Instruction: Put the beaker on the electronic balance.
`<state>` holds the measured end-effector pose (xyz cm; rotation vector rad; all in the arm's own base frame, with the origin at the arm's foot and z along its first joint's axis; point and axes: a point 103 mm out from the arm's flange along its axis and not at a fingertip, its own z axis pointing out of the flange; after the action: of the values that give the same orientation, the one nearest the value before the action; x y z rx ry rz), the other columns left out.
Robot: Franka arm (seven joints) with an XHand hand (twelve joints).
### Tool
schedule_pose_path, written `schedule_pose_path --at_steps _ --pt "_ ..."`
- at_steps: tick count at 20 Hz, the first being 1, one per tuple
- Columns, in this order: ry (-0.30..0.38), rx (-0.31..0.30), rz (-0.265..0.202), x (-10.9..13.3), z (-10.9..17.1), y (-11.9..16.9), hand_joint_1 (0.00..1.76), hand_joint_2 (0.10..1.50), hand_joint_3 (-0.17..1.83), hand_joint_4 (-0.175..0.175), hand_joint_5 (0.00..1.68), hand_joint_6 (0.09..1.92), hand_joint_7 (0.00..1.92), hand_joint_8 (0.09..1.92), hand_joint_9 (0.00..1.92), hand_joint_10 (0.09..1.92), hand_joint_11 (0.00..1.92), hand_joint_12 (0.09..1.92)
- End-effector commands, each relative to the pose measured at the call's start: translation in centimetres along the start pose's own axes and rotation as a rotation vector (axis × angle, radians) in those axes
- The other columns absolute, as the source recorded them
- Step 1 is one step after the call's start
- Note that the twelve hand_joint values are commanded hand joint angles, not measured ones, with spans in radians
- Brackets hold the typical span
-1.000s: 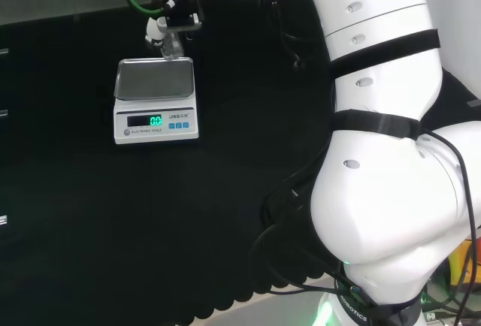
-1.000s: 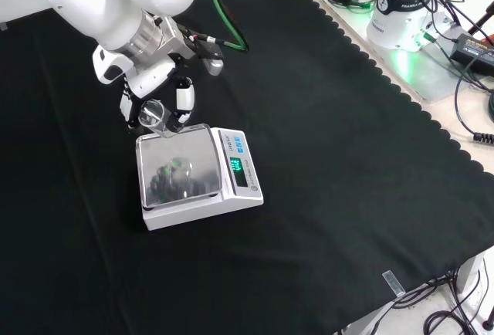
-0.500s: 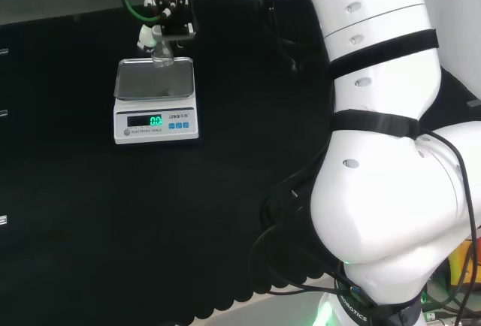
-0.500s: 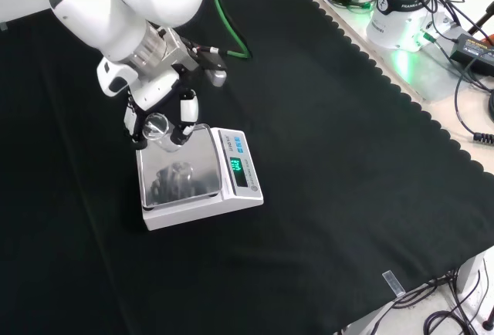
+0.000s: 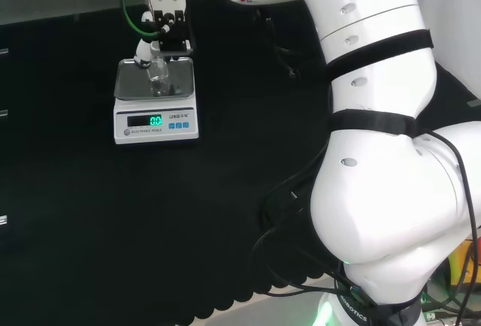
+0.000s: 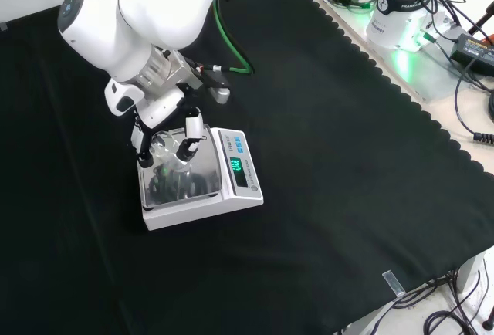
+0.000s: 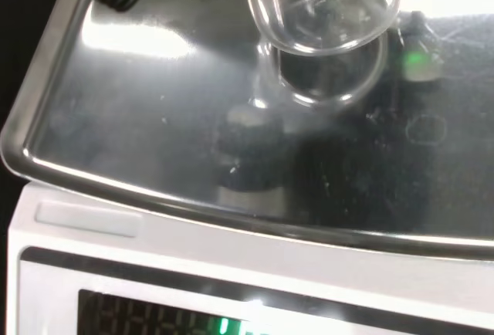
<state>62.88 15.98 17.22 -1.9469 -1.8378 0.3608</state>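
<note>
One clear beaker (image 6: 164, 147) sits pinched between the curled fingers (image 6: 190, 129) of the hand (image 5: 164, 27), upright, directly under the palm. Beneath the hand lies the steel pan of the electronic balance (image 6: 231, 196); the wrist view shows the beaker's base (image 7: 324, 49) mirrored in the pan, though whether they touch cannot be told. Black cloth covers the worktop (image 6: 347, 165) all around.

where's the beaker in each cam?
Head view: beaker upper left, over the balance pan, under the robot hand.
Front view: beaker left of centre, over the pan.
Wrist view: beaker close above the pan.
Shared landmark: electronic balance.
</note>
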Motion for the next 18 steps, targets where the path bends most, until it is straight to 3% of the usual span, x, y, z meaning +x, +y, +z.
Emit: schedule_pose_path --at_steps 1,5,10,14,18 --pt "0.028 -0.031 -0.03 -0.1 0.9 0.0 1.1 0.76 0.83 -0.175 0.29 0.09 0.6 0.84 0.93 0.63 0.96 1.09" --pt "0.019 -0.024 -0.033 -0.5 0.9 -0.3 1.1 0.75 0.83 -0.175 0.27 0.09 0.57 0.85 0.86 0.67 0.91 1.13" --pt "-0.046 -0.042 -0.042 -0.2 -0.5 -1.5 1.03 0.66 0.87 -0.163 0.24 0.09 0.51 0.86 0.62 0.78 0.7 1.27" --pt "-0.069 -0.051 -0.051 -0.1 -2.1 -2.5 0.99 0.57 0.83 -0.128 0.19 0.09 0.08 0.81 0.29 0.88 0.4 1.39" --pt "-0.105 -0.042 -0.052 0.1 -3.2 -3.4 0.96 0.54 0.8 -0.116 0.16 0.09 0.0 0.71 0.19 0.91 0.31 1.42"
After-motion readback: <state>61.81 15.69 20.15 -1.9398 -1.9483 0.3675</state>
